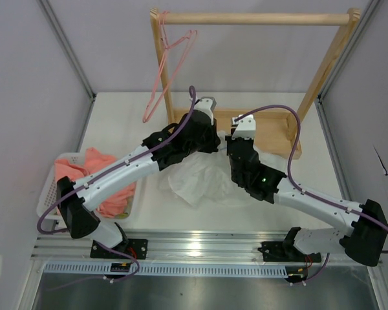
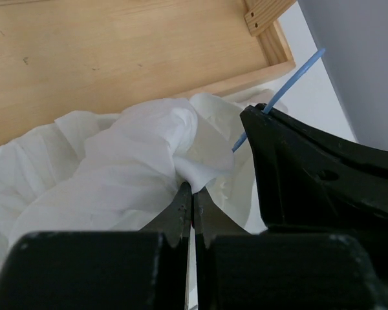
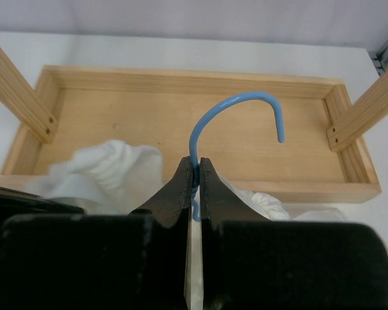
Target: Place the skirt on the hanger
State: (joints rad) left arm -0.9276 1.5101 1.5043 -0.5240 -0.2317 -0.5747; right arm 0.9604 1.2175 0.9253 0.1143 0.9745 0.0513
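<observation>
From above, the left arm (image 1: pixel 136 165) and the right arm (image 1: pixel 310 197) converge wrist to wrist over the white skirt (image 1: pixel 194 184). It hangs crumpled beneath them, and their tips are hidden here. In the left wrist view, the left fingers (image 2: pixel 192 194) are pinched together on a fold of skirt straight ahead. The blue hanger (image 2: pixel 297 74) slants up just to their right, behind the other arm's black body. In the right wrist view, the right fingers (image 3: pixel 194 169) are clamped on the hanger's neck. Its hook rises straight ahead over the wooden tray (image 3: pixel 181 97), with the skirt bunched to their left. The held fold likely must travel rightward onto the hanger, whose shoulders are hidden.
</observation>
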